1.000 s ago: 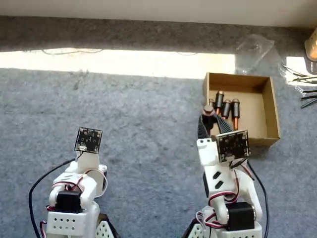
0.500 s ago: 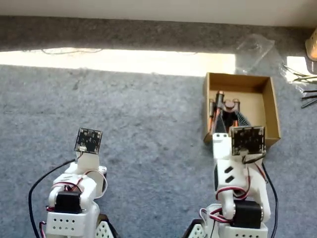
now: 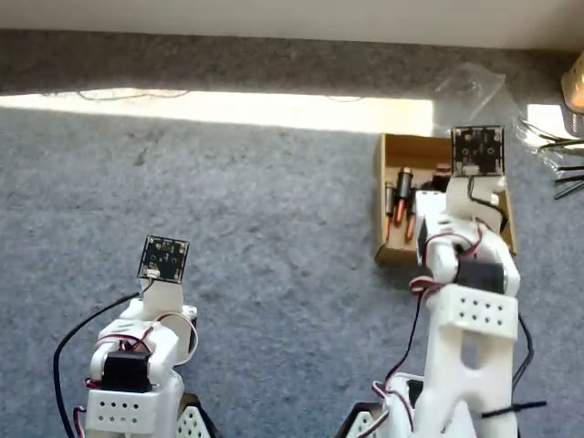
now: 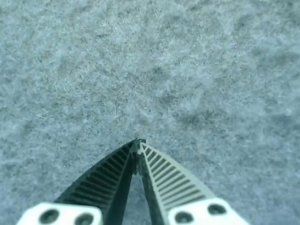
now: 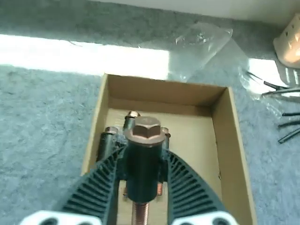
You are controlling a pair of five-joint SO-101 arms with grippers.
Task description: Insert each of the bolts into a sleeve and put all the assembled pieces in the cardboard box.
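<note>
box: cardboard box [image 5: 164,91], several assembled pieces [image 3: 401,196] inside (left side)
right fingers [image 5: 110,171]: I'm pinching a sleeved bolt [image 5: 143,159] above the box
left fingers [image 4: 126,161]: pressed together over tabletop [image 4: 187,70]
around: plastic bag [image 5: 201,37] beyond box

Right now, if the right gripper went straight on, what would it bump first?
The right gripper would probably hit the pieces lying in the box, just beyond its held piece; depth is unclear, so maybe the box floor.
</note>
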